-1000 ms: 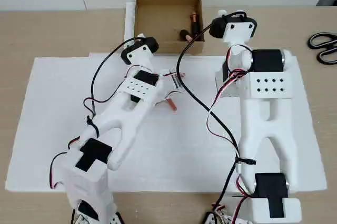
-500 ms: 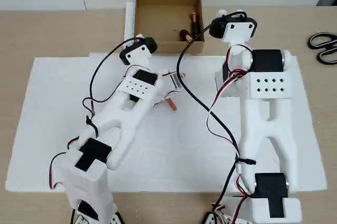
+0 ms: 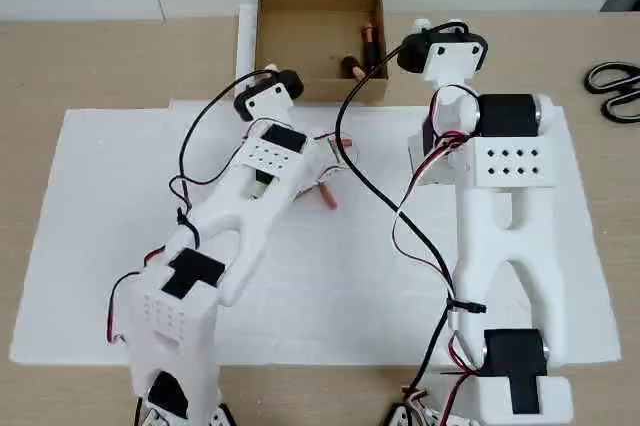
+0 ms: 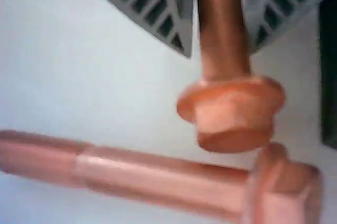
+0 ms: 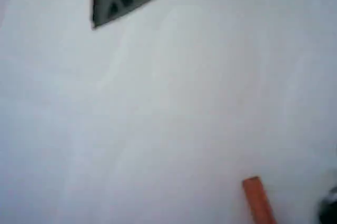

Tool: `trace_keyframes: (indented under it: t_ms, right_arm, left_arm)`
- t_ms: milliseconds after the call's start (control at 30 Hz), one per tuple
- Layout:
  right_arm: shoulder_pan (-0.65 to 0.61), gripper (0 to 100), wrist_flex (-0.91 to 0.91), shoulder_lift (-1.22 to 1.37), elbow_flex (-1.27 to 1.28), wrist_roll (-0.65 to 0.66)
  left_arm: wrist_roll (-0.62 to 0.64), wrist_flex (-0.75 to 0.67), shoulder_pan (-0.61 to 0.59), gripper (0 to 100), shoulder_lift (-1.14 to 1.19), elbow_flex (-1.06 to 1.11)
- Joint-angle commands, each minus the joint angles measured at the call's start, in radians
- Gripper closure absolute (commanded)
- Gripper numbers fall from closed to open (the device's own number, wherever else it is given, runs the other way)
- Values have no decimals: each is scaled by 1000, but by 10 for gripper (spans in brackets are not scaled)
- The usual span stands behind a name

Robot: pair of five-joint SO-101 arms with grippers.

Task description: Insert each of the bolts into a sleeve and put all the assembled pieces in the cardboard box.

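Clamping a bolt head-down, the left claw hangs near the mat's upper edge, perhaps touching a lying piece — right claw: cannot tell.

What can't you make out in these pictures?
High view: copper pieces in the brown cardboard box uncountable; black cable crosses them.
Right wrist view: orange rod cut by edge; bolt or sleeve unclear.
Left wrist view: blur hides whether the copper-coloured flanged bolt in the left claw touches the lying piece.
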Motion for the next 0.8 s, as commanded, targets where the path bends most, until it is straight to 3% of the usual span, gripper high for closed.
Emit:
trace_keyframes:
  t_ms: [0,333,767]
  right_arm:
    - [-1,712,8,-47,-43,6]
    - [-1,712,8,-47,-44,5]
    - [-1,712,8,-47,-44,2]
  left_arm:
    - [5,18,-25,936,5,-24]
    - [3,21,-21,979,0,-38]
    - [2,261,12,995,0,-278]
